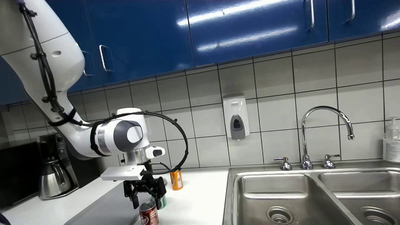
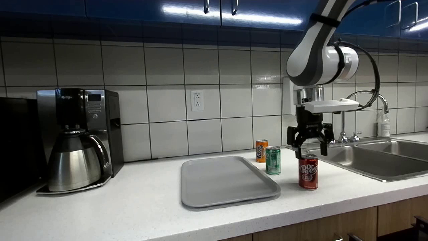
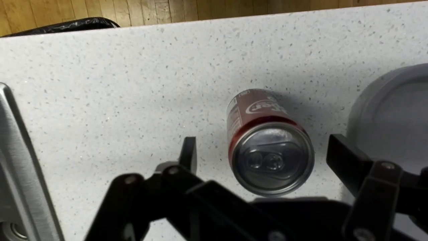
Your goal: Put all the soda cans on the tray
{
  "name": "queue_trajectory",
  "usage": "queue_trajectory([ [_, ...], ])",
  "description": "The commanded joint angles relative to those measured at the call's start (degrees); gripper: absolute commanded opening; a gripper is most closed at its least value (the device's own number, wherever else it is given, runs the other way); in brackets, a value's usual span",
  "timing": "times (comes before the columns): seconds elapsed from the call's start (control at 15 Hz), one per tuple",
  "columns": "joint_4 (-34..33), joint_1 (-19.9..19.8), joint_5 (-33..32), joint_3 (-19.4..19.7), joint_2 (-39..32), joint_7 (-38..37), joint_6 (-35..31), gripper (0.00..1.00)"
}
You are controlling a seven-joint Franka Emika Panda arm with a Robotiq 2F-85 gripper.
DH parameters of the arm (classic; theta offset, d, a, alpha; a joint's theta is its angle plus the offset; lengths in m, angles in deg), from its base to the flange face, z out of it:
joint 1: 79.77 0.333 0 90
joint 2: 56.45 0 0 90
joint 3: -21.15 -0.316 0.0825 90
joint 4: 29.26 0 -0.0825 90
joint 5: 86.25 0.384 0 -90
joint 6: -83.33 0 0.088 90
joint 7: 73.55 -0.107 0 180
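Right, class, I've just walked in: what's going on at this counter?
A robot arm has its open gripper poised at the top of a red Dr Pepper can, not gripping it. That can, a green soda can and an orange Fanta can all stand upright on the counter. None is on the grey tray yet.

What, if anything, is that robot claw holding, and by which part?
Nothing. The gripper is open, with a visible gap on both sides of the Dr Pepper can in the wrist view.
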Motion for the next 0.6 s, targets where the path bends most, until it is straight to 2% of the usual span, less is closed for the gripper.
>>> queue_trajectory([
  [0.0, 0.0, -0.5, -2.9, -0.2, -2.4, 0.1, -3.7, 1.00],
  [0.53, -1.2, 0.4, -3.5, -0.2, -7.4, 1.1, -9.0, 1.00],
])
